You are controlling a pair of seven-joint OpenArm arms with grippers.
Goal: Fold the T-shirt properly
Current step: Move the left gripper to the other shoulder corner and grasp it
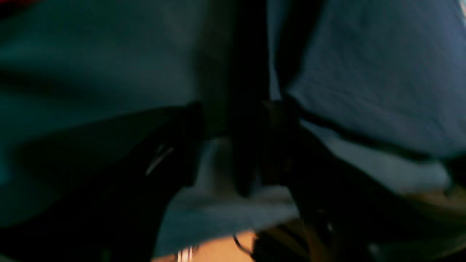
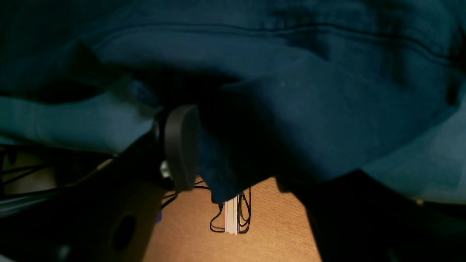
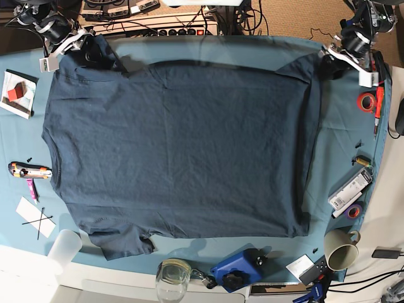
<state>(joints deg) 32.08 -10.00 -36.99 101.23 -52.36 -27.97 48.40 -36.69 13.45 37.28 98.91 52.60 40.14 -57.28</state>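
The dark slate-blue T-shirt (image 3: 183, 139) lies spread flat on the teal table cloth (image 3: 344, 132), one sleeve at the near left. My left gripper (image 3: 329, 58) sits at the shirt's far right corner. In its blurred wrist view the left gripper (image 1: 235, 109) has its fingers apart, a dark strip of cloth between them and T-shirt fabric (image 1: 382, 80) to the right. My right gripper (image 3: 88, 49) is at the far left corner. The right gripper (image 2: 240, 153) stands wide, and T-shirt cloth (image 2: 309, 109) sags between the grey pad (image 2: 182, 145) and the shadowed other finger.
Along the right edge lie tape rolls (image 3: 366, 101), a marker-like tube (image 3: 349, 189) and a mug (image 3: 341, 254). A glass (image 3: 170, 278) and a blue device (image 3: 237, 268) sit at the front. A plastic cup (image 3: 63, 247), a knife (image 3: 28, 169) and a white box (image 3: 16, 91) are at the left.
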